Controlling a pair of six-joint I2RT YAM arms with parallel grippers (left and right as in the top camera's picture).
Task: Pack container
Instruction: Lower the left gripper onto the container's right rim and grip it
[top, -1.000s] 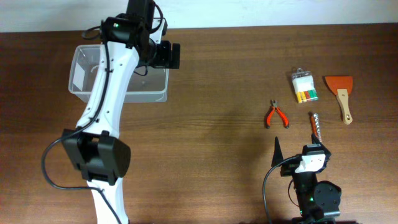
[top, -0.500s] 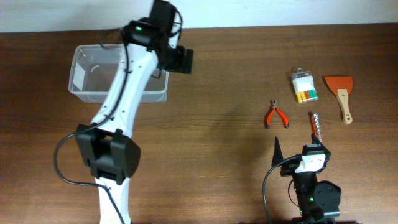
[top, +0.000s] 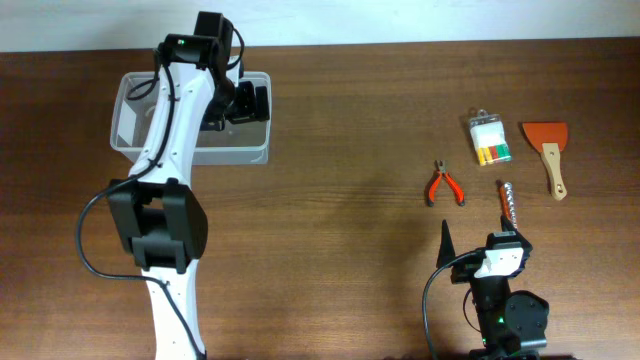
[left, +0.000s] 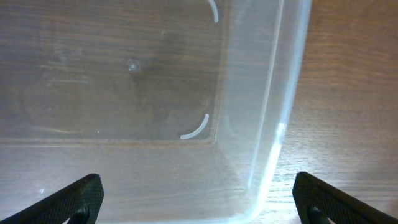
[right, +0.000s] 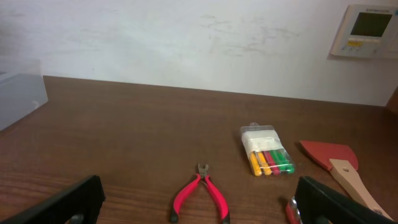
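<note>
Our left pincer (top: 246, 103) hangs wide and empty over the clear container (top: 130, 128) on the desk (top: 340, 230), while our right pincer (right: 198, 201), equally wide, holds nothing near the red pliers (top: 444, 186).

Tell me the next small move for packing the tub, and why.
Probably: ease the right gripper forward and down toward the pliers. The container looks empty, and the pliers lie straight ahead of that gripper, centred in its wrist view, with its jaws standing open. The left gripper hovers open over the container, far from the pliers.
</note>
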